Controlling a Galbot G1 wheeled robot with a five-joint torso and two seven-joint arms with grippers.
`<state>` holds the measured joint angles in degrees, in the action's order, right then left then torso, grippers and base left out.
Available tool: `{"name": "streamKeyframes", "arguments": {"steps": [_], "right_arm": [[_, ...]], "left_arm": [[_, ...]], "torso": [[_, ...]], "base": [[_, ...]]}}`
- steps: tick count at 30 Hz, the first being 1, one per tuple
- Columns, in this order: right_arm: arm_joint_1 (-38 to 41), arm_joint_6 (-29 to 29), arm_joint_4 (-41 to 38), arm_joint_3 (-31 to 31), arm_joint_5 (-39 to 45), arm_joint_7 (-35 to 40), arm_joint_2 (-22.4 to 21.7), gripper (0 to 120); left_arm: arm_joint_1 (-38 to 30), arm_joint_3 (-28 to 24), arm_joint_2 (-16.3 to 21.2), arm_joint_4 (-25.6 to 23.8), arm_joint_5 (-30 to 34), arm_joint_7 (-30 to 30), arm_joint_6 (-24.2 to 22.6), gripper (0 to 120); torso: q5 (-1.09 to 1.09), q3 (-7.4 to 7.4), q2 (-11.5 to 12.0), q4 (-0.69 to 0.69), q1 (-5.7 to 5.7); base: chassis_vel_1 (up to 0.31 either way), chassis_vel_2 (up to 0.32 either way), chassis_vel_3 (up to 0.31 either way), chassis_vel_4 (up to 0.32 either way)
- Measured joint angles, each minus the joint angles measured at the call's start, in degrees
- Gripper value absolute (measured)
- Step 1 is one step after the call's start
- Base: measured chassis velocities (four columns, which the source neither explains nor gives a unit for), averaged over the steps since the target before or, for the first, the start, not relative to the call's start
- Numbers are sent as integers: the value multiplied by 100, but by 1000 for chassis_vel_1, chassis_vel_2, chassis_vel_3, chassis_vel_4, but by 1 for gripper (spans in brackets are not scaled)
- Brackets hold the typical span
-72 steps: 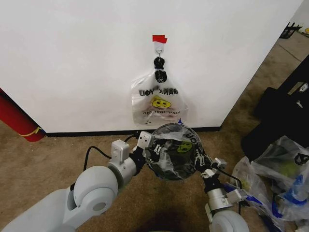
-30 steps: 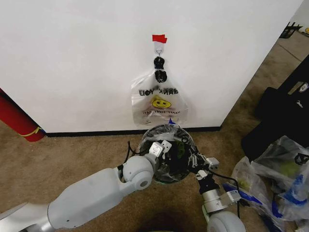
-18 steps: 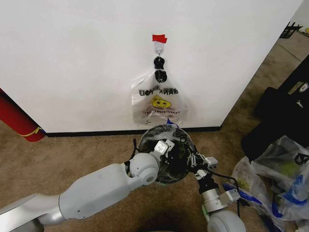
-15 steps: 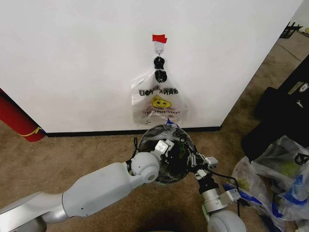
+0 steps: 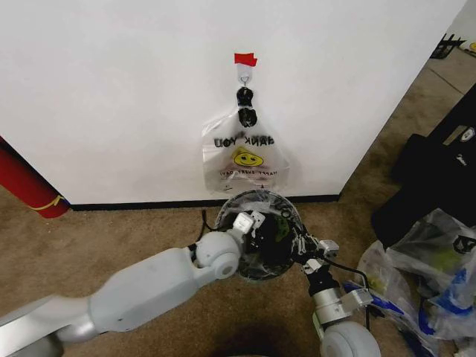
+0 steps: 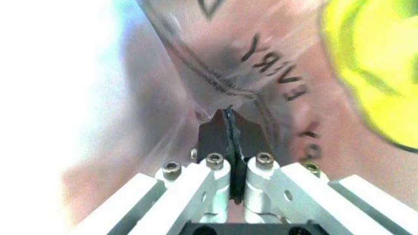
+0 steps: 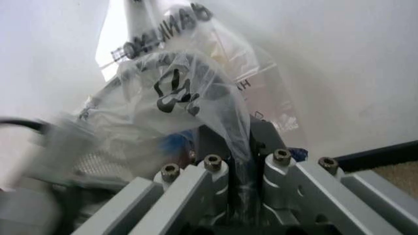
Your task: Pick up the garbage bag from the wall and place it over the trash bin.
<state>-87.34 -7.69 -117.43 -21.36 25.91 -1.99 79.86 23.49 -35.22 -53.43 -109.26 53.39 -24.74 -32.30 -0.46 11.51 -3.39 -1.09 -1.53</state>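
Since the earlier head view, the left arm has swung in from the bin's left side, so that the left gripper (image 5: 248,222) now sits over the mouth of the small round black wire-mesh trash bin (image 5: 260,262). The thin crinkly translucent garbage bag with blue patches and black lettering (image 5: 277,224) lies draped across the bin's mouth. Only the right gripper holds it: in the left wrist view the left gripper (image 6: 230,128) has its fingers pressed together with no film between them, and in the right wrist view the right gripper (image 7: 243,147) pinches a bunched strand of the bag. Judging by this, the shut left gripper is meant to push the bag down into the bin, with the right gripper (image 5: 303,246) at the bin's right edge.

Behind the bin, the plain white wall with a black baseboard (image 5: 111,97) carries a small metal hook (image 5: 244,76) under a red tape strip (image 5: 245,59), where a translucent white smiley-face bag (image 5: 243,158) hangs untouched. The bin stands on brown carpeted floor (image 5: 89,238). A red cylinder (image 5: 24,184) leans at the left, and lumpy clear sacks (image 5: 431,275) lie at the right.
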Motion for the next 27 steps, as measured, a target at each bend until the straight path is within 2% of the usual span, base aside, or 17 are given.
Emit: {"name": "streamKeyframes", "arguments": {"steps": [6, 10, 11, 12, 14, 27], "right_arm": [[69, 23, 63, 8, 7, 37, 1, 1], [65, 26, 67, -27, 23, 48, 5, 1], [57, 26, 67, -60, 49, 64, 9, 1], [52, 29, 74, -116, 161, 132, 37, 1], [56, 46, 84, -122, 272, 187, 70, 1], [41, 83, 62, -91, 388, 214, 168, 1]], "left_arm": [[219, 247, 349, -528, -1, 197, 10, 0], [439, 468, 483, -785, -11, 274, 197, 0], [579, 633, 488, -945, 63, 225, 362, 0], [759, 906, 409, -1316, 539, -288, 349, 0], [827, 978, 314, -1435, 788, -603, 334, 0], [821, 879, -301, -900, 875, -971, 686, 0]], "torso": [[-1, 0, -1, -1, 0], [-1, 0, -1, 0, 0], [-1, 0, -1, -1, 0], [1, 0, -1, -1, 0], [0, 0, -1, -2, 0], [1, 1, -1, -2, 0]], "base": [[0, 0, 0, 0], [0, 0, 0, 0], [0, 0, 0, 0], [0, 0, 0, 0], [0, 0, 0, 0], [0, 0, 0, 0]]}}
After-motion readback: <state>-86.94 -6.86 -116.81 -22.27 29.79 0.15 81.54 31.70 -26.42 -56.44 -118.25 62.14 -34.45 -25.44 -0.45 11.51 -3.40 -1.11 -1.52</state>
